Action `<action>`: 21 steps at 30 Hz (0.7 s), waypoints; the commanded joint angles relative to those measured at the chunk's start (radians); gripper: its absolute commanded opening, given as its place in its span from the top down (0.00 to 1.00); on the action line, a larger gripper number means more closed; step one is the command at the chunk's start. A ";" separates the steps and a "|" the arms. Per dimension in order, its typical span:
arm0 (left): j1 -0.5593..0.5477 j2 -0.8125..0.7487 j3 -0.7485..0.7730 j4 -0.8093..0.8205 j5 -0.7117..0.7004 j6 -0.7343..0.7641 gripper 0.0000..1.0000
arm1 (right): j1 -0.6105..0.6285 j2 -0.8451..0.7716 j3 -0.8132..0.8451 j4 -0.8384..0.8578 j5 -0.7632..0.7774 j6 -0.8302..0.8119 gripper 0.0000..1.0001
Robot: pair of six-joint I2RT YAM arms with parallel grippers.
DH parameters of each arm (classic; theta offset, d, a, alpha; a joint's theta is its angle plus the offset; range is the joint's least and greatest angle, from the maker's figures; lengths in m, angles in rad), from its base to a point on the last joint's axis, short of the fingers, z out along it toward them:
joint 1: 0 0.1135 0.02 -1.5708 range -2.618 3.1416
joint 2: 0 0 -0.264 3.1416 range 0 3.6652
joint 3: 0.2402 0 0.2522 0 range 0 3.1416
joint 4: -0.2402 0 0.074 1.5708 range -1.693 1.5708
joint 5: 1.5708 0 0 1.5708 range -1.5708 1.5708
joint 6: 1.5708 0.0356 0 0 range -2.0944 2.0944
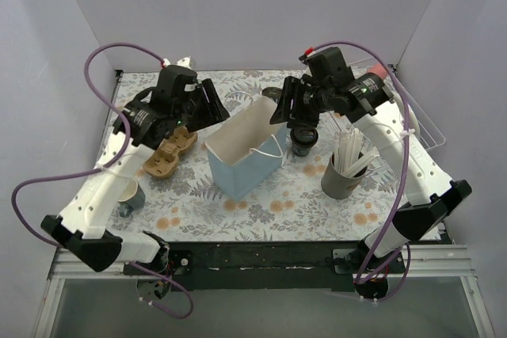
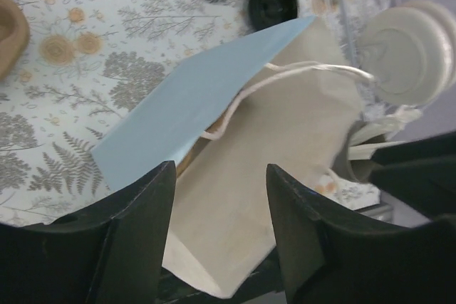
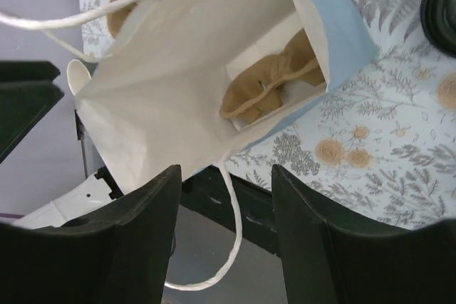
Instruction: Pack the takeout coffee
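Looking down from the top camera, the blue paper bag (image 1: 245,156) stands open in the middle of the surface (image 1: 277,211), between the arms. One black coffee cup (image 1: 303,140) stands just right of the bag, almost under the right gripper (image 1: 287,110). The left gripper (image 1: 207,103) hovers at the bag's far-left corner, and the right gripper is just as near.

From the left wrist, the left gripper (image 2: 221,172) is spread wide and empty. The bag (image 2: 185,112) lies ahead and the lidded cup (image 2: 273,3) beyond it.

From the right wrist, the right gripper (image 3: 226,176) is also wide and empty over the bag's mouth (image 3: 185,76). A brown cup carrier (image 3: 274,80) rests inside, and the cup (image 3: 442,5) shows at the upper right edge.
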 commanded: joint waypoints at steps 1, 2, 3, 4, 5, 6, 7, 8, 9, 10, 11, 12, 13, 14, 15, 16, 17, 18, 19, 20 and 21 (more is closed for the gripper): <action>0.003 0.056 -0.006 -0.046 -0.071 0.129 0.46 | 0.044 -0.038 -0.078 0.006 0.107 0.123 0.39; 0.003 0.053 -0.020 -0.036 -0.067 0.136 0.46 | 0.043 -0.038 -0.098 0.007 0.115 0.126 0.39; 0.003 0.049 -0.052 -0.022 -0.054 0.147 0.46 | 0.044 -0.040 -0.104 0.013 0.125 0.134 0.39; 0.003 0.036 -0.067 0.003 -0.032 0.150 0.46 | 0.046 -0.037 -0.110 0.019 0.127 0.132 0.39; 0.003 0.029 -0.084 0.015 -0.021 0.152 0.46 | 0.046 -0.033 -0.115 0.027 0.129 0.132 0.40; 0.003 0.021 -0.105 0.026 -0.013 0.153 0.46 | 0.046 -0.029 -0.122 0.048 0.130 0.131 0.41; 0.003 0.010 -0.136 0.041 -0.011 0.156 0.47 | 0.044 -0.024 -0.130 0.065 0.130 0.129 0.41; 0.003 0.007 -0.152 0.046 -0.010 0.159 0.47 | 0.046 -0.020 -0.135 0.079 0.129 0.128 0.43; 0.003 0.006 -0.162 0.047 -0.011 0.164 0.48 | 0.046 -0.015 -0.132 0.096 0.127 0.123 0.44; 0.003 0.004 -0.182 0.053 -0.011 0.170 0.49 | 0.046 0.003 -0.127 0.096 0.127 0.115 0.46; 0.003 0.006 -0.190 0.055 -0.004 0.176 0.50 | 0.046 0.013 -0.122 0.099 0.122 0.111 0.50; 0.003 0.006 -0.198 0.056 0.004 0.179 0.52 | 0.046 0.019 -0.121 0.105 0.113 0.105 0.54; 0.003 0.007 -0.205 0.064 0.015 0.185 0.57 | 0.046 0.032 -0.110 0.104 0.110 0.095 0.58; 0.003 0.003 -0.216 0.070 0.019 0.188 0.70 | 0.046 0.037 -0.101 0.104 0.112 0.088 0.70; 0.003 -0.002 -0.224 0.075 0.039 0.187 0.76 | 0.044 0.043 -0.090 0.101 0.119 0.079 0.75; 0.003 -0.008 -0.233 0.090 0.050 0.185 0.80 | 0.044 0.055 -0.058 0.096 0.128 0.059 0.80; 0.003 -0.014 -0.250 0.095 0.058 0.179 0.90 | 0.041 0.063 -0.043 0.089 0.136 0.051 0.91; 0.003 -0.025 -0.254 0.099 0.074 0.172 0.95 | 0.038 0.071 -0.024 0.076 0.138 0.043 0.96; 0.003 -0.028 -0.257 0.104 0.085 0.162 0.99 | 0.032 0.088 0.027 0.067 0.136 0.025 0.99; 0.003 -0.030 -0.245 0.101 0.122 0.130 1.00 | 0.026 0.101 0.064 0.050 0.133 0.019 0.99; 0.003 -0.027 -0.227 0.090 0.142 0.097 1.00 | 0.017 0.140 0.125 0.000 0.110 0.016 0.99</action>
